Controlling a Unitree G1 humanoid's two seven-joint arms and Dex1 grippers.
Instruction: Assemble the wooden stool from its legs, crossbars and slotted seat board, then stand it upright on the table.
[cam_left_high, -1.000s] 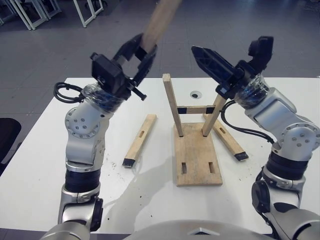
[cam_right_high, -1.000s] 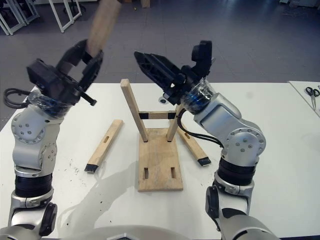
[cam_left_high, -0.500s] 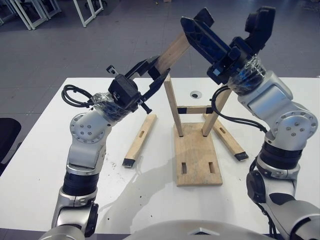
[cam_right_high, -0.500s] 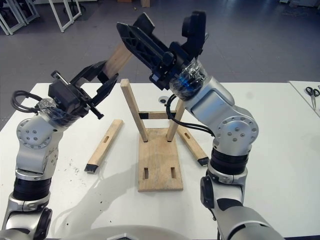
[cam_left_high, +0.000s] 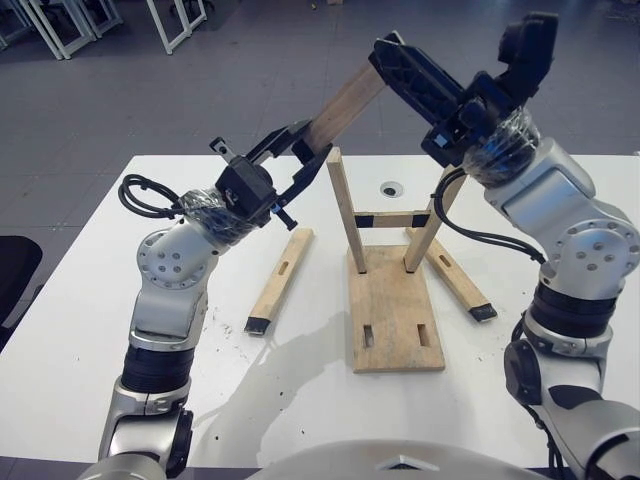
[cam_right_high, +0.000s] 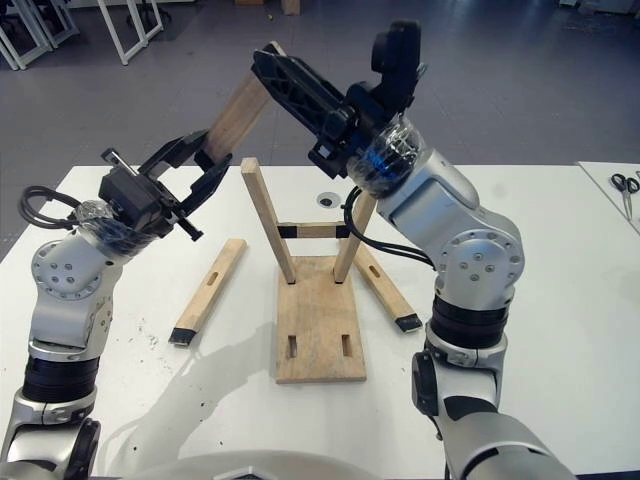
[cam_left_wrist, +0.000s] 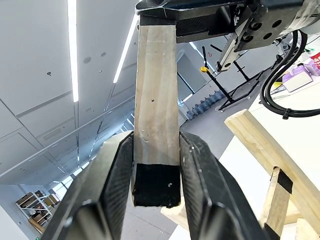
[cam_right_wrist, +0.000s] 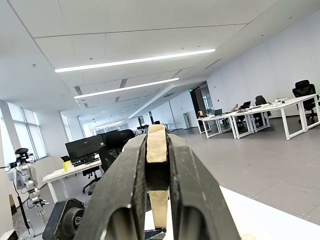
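A wooden crossbar (cam_left_high: 345, 100) with a black-taped end hangs slanted in the air above the table. My left gripper (cam_left_high: 303, 150) is shut on its lower, taped end (cam_left_wrist: 156, 185). My right gripper (cam_left_high: 388, 58) is shut on its upper end (cam_right_wrist: 156, 142). Below them the slotted seat board (cam_left_high: 395, 320) lies flat on the white table (cam_left_high: 90, 330). Two legs (cam_left_high: 345, 210) stand in its far slots, joined by a crossbar (cam_left_high: 392, 219). One slotted leg (cam_left_high: 282, 278) lies loose to the left of the board, another (cam_left_high: 455, 275) to its right.
A round cable hole (cam_left_high: 391, 187) sits in the table behind the standing legs. A black cable (cam_left_high: 140, 190) loops off my left forearm. Scissors (cam_right_high: 625, 185) lie on a neighbouring table at far right. Open table surface lies to the left and front of the board.
My left gripper lowered and tilted the crossbar toward the right. My right gripper, open and apart one second ago, rose and shut on the crossbar's upper end.
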